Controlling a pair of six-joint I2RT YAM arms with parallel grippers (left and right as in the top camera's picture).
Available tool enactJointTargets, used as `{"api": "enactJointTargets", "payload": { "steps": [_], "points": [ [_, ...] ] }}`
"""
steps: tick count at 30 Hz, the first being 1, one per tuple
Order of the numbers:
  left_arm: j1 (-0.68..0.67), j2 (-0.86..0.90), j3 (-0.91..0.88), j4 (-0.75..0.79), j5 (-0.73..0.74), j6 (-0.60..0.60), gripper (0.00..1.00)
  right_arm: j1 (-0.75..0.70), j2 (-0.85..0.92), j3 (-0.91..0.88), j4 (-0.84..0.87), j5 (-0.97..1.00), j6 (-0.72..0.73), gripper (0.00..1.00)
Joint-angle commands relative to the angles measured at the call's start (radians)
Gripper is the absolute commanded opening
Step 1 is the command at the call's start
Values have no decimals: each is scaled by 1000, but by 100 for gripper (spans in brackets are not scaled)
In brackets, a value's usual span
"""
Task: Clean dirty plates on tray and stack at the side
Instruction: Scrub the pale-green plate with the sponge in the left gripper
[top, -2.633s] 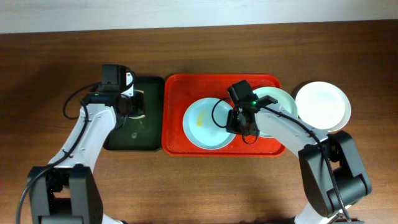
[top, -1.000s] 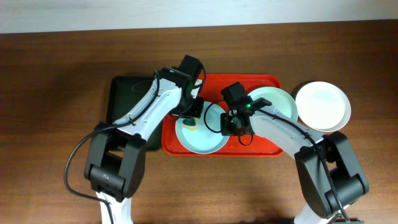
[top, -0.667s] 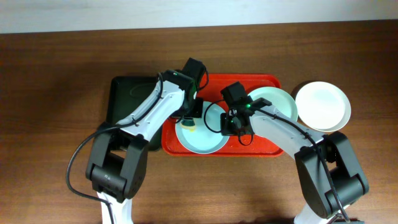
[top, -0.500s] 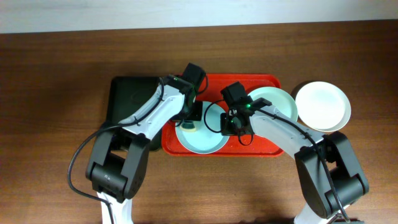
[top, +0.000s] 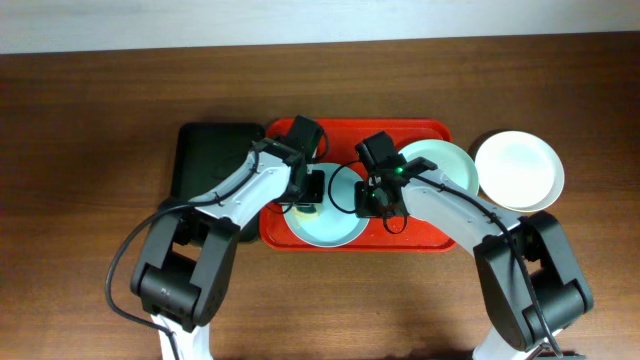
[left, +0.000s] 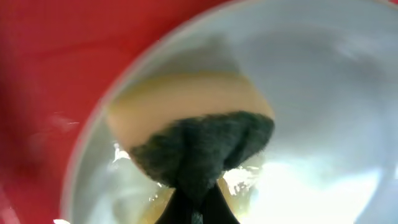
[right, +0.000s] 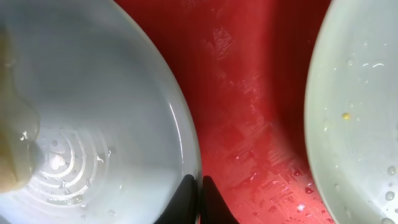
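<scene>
**Sponge on the blue plate, other claw on its rim**

From overhead, we see the red tray (top: 432, 240) in the middle of the table (top: 90, 120). The pale blue plate (top: 335, 225) lies in the tray's left half and the mint plate (top: 452, 165) in its right half. The white plate (top: 520, 170) sits on the table just off the tray's right end. A dark tray (top: 205, 160) lies against the red tray's left side. The left claw (top: 308, 200) is over the blue plate's left part, and the right claw (top: 378, 205) is at its right edge.

On the left wrist view, we see the left claw (left: 198, 205) pinching a yellow sponge (left: 199, 140) with a dark scouring face, pressed onto the wet plate (left: 323, 93).

On the right wrist view, the right claw (right: 198, 199) is nipped together on the blue plate's rim (right: 189, 155). Wet red tray floor (right: 249, 93) separates that rim from the mint plate (right: 360, 124).
</scene>
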Motion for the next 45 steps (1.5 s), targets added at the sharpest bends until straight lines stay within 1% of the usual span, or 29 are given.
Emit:
{"api": "enactJointTargets", "payload": {
  "steps": [1, 3, 8, 10, 15, 19, 23, 29, 33, 35, 37, 38, 41, 43, 45],
  "points": [
    [-26, 59, -49, 14, 298, 102, 0, 8, 19, -10, 0, -1, -11, 4],
    [-26, 59, -49, 28, 345, 130, 0, 8, 19, -10, 0, -1, -11, 4],
    [3, 37, -9, 15, 306, 133, 0, 8, 19, -10, -1, -1, -11, 4],
    [19, 4, 19, -12, 272, 133, 0, 8, 19, -10, -1, -1, -11, 4],
    [40, -154, 43, -39, 109, 132, 0, 8, 19, -10, 0, -1, -11, 4],
    [39, -183, 42, -68, 61, 132, 0, 8, 19, -10, 0, -1, -11, 4],
    [39, -156, 18, -69, 42, 128, 0, 8, 19, -10, 0, -1, -11, 4],
    [39, -39, 13, -62, 34, 103, 0, 8, 19, -10, 0, -1, -11, 4],
    [39, 53, 13, -67, -88, -28, 0, 8, 19, -10, 0, -1, -11, 4],
    [39, 88, 13, -71, -99, -66, 0, 8, 19, -10, 0, -1, -11, 4],
    [37, 126, 13, -75, -39, -63, 0, 8, 19, -10, 0, -1, -11, 4],
    [37, 140, 13, -76, 6, -41, 0, 8, 19, -10, 0, -1, -11, 4],
    [35, 181, 13, -66, 319, 116, 0, 8, 19, -10, 0, -1, -11, 4],
    [35, 186, 13, -62, 458, 187, 0, 8, 19, -10, 0, -1, -11, 4],
    [35, 186, 14, -50, 547, 225, 0, 8, 19, -10, 0, -1, -11, 4]
  ]
}}
